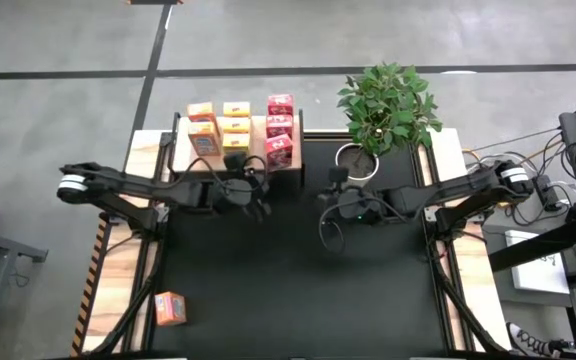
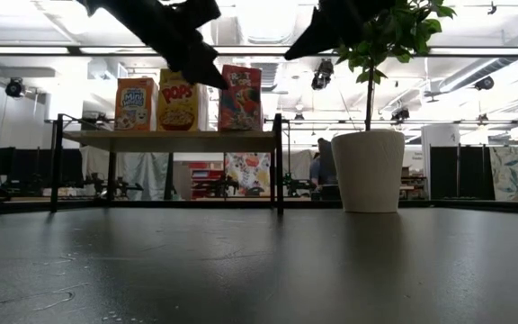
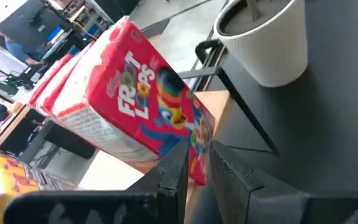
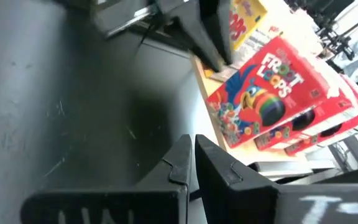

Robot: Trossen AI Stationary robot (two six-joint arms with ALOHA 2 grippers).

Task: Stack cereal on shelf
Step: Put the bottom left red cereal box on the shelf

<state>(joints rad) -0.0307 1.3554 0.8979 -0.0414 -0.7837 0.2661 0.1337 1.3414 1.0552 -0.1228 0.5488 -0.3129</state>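
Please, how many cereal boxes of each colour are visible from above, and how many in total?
Orange boxes: 3 (2 on the shelf, 1 on the table)
Yellow boxes: 3
Red boxes: 3
Total: 9

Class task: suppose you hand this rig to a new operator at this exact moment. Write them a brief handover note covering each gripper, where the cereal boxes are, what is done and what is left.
Left gripper: at the shelf's front edge by the red boxes, fingers nearly together, holding nothing visible.
Right gripper: shut, empty, waiting mid-table beside the plant pot.
Cereal: eight boxes on the shelf, namely two orange, three yellow, three red. One orange box lies on the table's near left corner.
Done: eight boxes shelved.
Left: fetch the last orange box and add it to the orange row.
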